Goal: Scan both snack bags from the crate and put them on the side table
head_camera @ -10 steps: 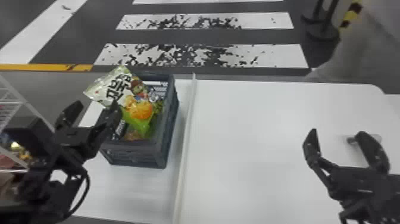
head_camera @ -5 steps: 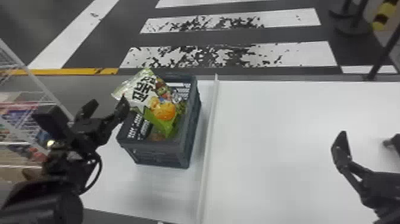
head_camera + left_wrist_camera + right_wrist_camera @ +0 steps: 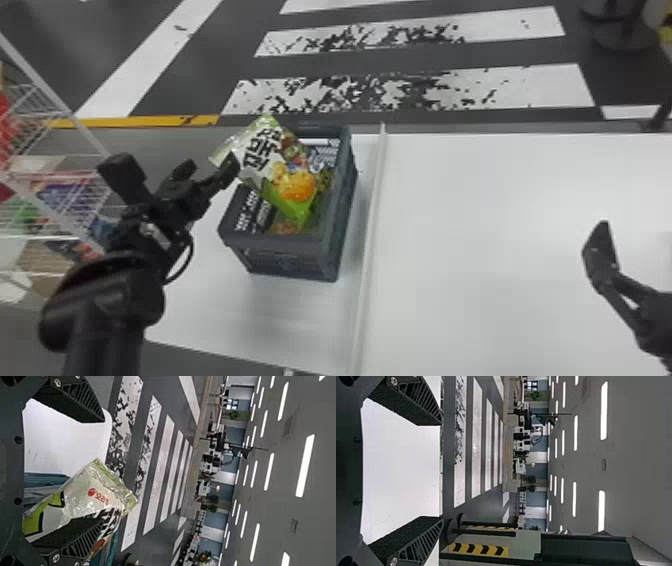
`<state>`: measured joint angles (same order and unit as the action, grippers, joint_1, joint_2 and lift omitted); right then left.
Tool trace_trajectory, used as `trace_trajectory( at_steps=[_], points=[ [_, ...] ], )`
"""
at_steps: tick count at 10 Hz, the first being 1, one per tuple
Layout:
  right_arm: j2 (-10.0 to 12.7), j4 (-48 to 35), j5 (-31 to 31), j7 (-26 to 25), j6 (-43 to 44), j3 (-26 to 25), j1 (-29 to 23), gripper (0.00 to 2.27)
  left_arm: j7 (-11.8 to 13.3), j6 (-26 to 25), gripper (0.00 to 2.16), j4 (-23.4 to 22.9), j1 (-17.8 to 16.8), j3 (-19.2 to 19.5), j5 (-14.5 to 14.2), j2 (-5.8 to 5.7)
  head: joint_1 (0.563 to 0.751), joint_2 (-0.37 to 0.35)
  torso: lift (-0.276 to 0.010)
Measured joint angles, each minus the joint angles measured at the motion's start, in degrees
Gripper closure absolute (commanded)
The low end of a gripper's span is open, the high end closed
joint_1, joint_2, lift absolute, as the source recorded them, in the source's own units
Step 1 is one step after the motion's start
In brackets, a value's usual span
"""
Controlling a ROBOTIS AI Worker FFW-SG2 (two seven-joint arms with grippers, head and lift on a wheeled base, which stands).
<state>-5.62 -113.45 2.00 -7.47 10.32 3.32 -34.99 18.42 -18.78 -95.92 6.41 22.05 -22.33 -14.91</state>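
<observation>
- Little looked done: the upper snack bag (image 3: 280,175) lay in the crate (image 3: 280,242), its white end poking up over the left rim toward the far side.
- Below it, something reddish-brown (image 3: 285,228) showed near the crate's near end; it was probably the second bag, though too covered to be sure.
- The crate stood on the left worktop (image 3: 240,320), left of the raised strip (image 3: 372,210) that ran beside the right worktop (image 3: 475,250).
- The left claw (image 3: 211,162) was at the crate's left side with its fingers apart, one of them overlapping the upper bag in view; whether it touched, I could not tell. Nothing was clamped.
- The right claw (image 3: 441,471) was over on the right, fingers spread, with nothing between them.
- As I judged it, the job was at the first pick. Left to do: close on that bag, lift it out, scan it, set it on the side table, then repeat with the other.
- Which surface counted as the side table, I could not tell.
</observation>
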Motion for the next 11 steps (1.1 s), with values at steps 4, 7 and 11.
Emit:
trace_trajectory(
  at_steps=[4, 7, 11],
  points=[
    [0.1, 0.0, -0.3, 0.0, -0.1, 0.0, 0.0, 0.08, 5.1, -1.7, 1.07, 6.6, -6.2, -2.3, 1.1, -0.73, 0.695, 0.207, -0.087],
    [0.2, 0.1, -0.3, 0.0, -0.1, 0.0, 0.1, 0.08, 9.0, -5.9, 1.90, 6.3, -6.4, -2.1, 3.2, -0.40, 0.695, 0.192, -0.087],
    [0.0, 0.1, -0.2, 0.0, -0.1, 0.4, 0.2, 0.08, 7.7, -10.3, 2.00, -3.9, -1.5, 1.5, 0.7, 0.18, 0.695, 0.209, -0.087]
  ],
)
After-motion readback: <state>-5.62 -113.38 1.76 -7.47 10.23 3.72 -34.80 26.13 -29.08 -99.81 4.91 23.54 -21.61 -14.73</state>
